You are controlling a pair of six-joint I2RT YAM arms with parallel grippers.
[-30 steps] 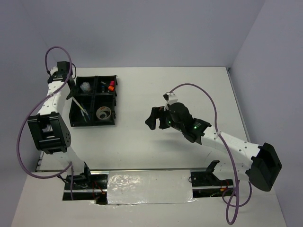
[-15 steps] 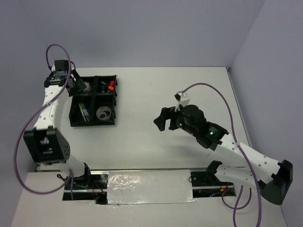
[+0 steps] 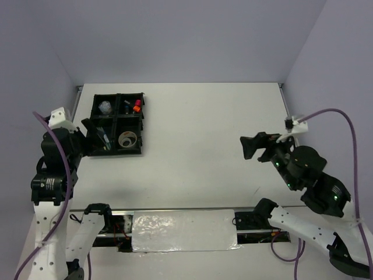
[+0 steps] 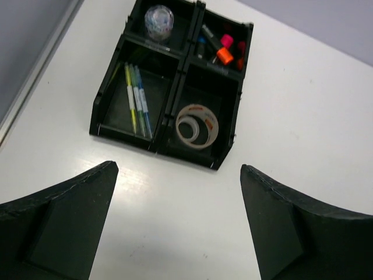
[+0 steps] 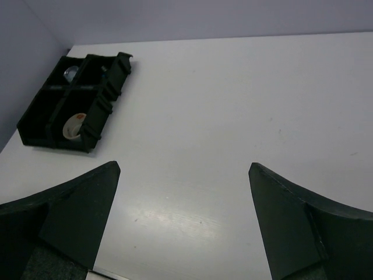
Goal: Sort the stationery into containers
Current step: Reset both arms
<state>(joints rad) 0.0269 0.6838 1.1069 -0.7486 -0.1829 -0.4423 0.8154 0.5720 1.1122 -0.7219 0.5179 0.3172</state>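
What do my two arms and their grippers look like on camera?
The left arm and right arm match: white links between blocky black joint housings, each trailing a looping purple cable. Small green lights glow on the right arm's black housings. The left gripper and right gripper each carry two matte black, wedge-shaped fingers with no markings visible.

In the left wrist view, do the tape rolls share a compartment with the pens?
No, the tape rolls lie in the compartment beside the one holding the pens.
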